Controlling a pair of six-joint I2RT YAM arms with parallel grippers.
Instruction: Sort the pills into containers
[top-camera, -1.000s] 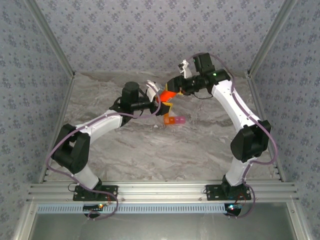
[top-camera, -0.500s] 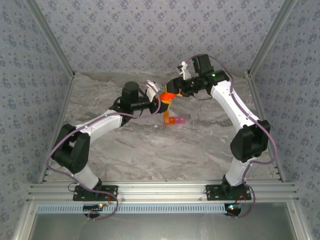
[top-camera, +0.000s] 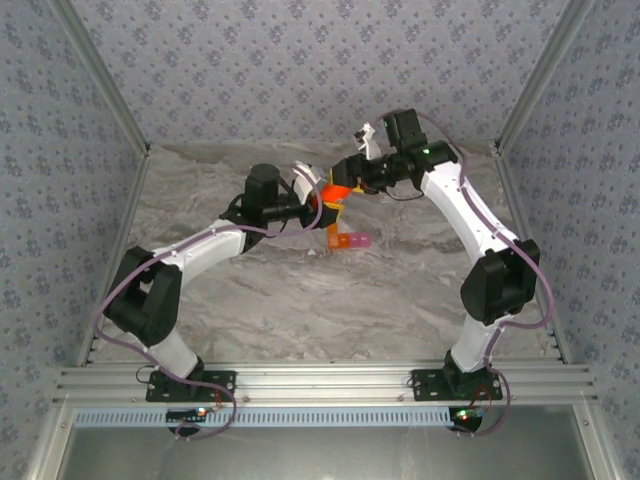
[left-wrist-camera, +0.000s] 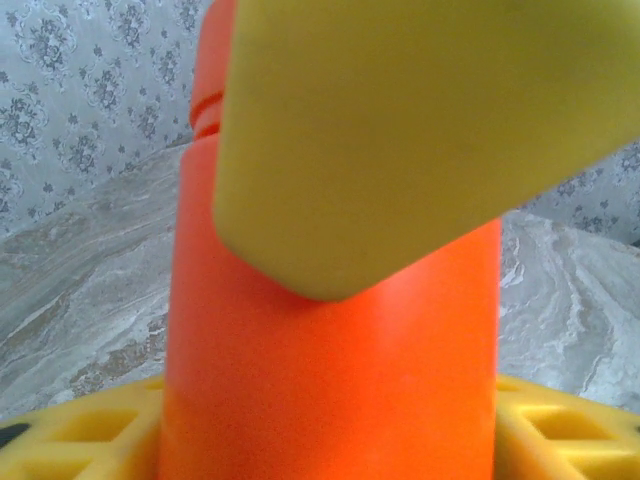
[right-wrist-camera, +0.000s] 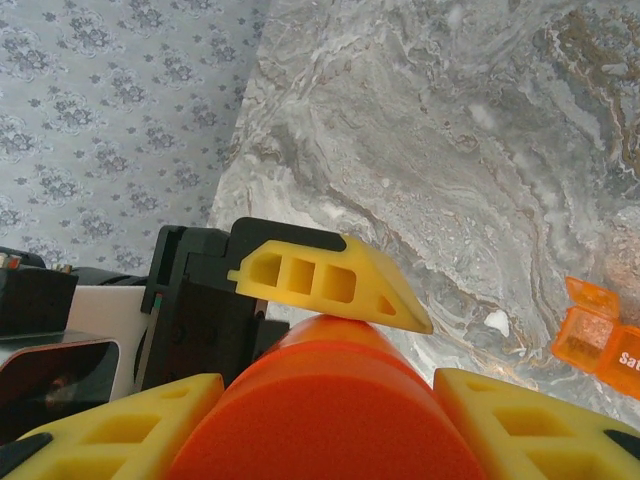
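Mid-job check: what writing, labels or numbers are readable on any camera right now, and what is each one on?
"Sa": white letters on the orange cell of the pill box, cut off by the edge of the right wrist view, so the rest of the word is out of frame.
Top view: any lettering on the pill box is too small to read.
Orange bottle: no label or print on the sides that show.

White letters "Sa" stand on the orange cell of the pill box (right-wrist-camera: 585, 338), cut off at the view's edge. Nothing else is legible.
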